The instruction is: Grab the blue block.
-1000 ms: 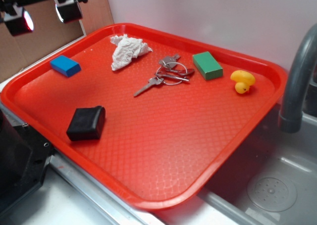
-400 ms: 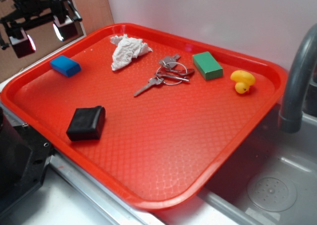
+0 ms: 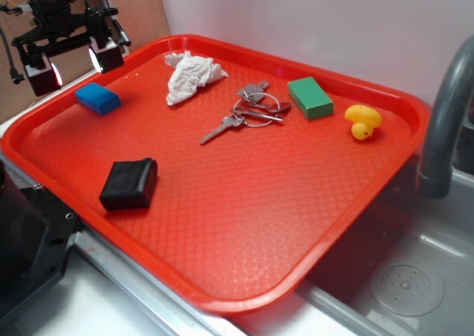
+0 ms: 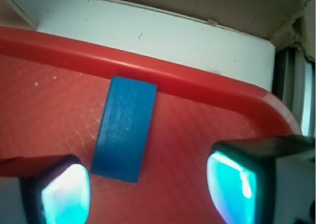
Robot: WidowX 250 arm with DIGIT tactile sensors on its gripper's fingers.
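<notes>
The blue block (image 3: pixel 97 98) lies flat near the far left corner of the red tray (image 3: pixel 244 225). My gripper (image 3: pixel 74 64) hangs open just above and behind it, not touching. In the wrist view the blue block (image 4: pixel 124 128) lies lengthwise below, close to the left fingertip (image 4: pixel 63 197), while the right fingertip (image 4: pixel 234 184) stands well clear of it. Nothing is held between the fingers of my gripper (image 4: pixel 150 192).
On the tray lie a black pouch (image 3: pixel 129 183), a crumpled white tissue (image 3: pixel 189 75), keys on a ring (image 3: pixel 248 110), a green block (image 3: pixel 310 98) and a yellow duck (image 3: pixel 362 121). A grey faucet (image 3: pixel 444 114) and sink (image 3: pixel 400 277) are at right. The tray rim (image 4: pixel 148 73) runs just beyond the block.
My gripper has come down and moved toward the blue block from the upper left. Nothing on the tray has moved.
</notes>
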